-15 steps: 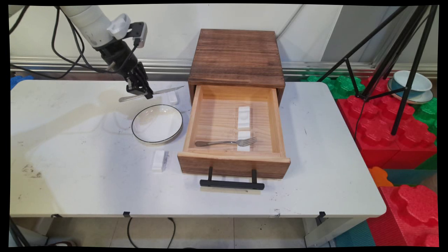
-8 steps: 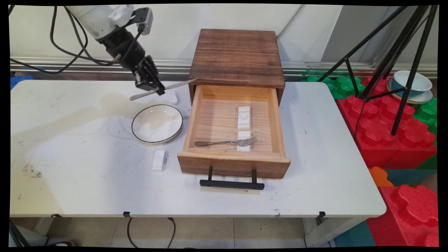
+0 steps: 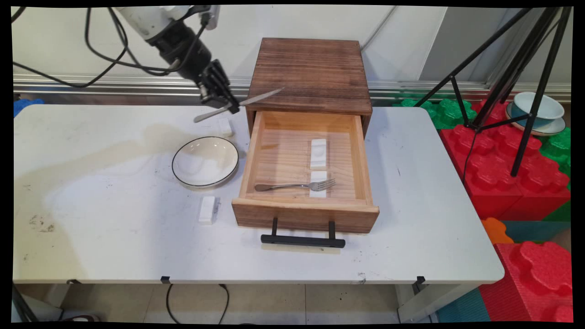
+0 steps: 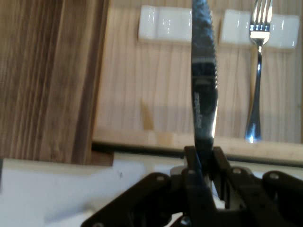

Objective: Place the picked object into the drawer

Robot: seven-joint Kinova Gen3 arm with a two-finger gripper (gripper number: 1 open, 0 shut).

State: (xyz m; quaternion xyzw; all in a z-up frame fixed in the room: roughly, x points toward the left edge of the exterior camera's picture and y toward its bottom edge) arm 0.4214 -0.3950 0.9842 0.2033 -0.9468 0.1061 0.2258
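The black gripper [image 3: 233, 108] pinches a silver knife [image 3: 237, 104] near its middle and holds it up in the air, above the table [image 3: 91, 192]; the knife is tilted, with its blade tip higher and pointing at the wooden box [image 3: 311, 73], over the back left corner of the open drawer [image 3: 304, 212]; its handle end sticks out the other way, over the table. In the hand view the fingers [image 4: 191, 163] press on both sides of the knife [image 4: 203, 80], and the blade with little teeth points out over the drawer [image 4: 156, 139].

Inside the drawer lie two small white rests, one [image 3: 318, 154] farther back and one [image 3: 318, 183] nearer the front; a fork [image 3: 295, 186] lies across the nearer one, with its prongs on the rest.

On the table, left of the drawer, sits a white bowl [image 3: 205, 161] with a dark rim; one small white block [image 3: 225, 126] lies behind the bowl, just below the knife, and another [image 3: 207, 209] lies in front of the bowl, near the drawer's front corner. A black handle [image 3: 302, 240] sticks out from the drawer front.
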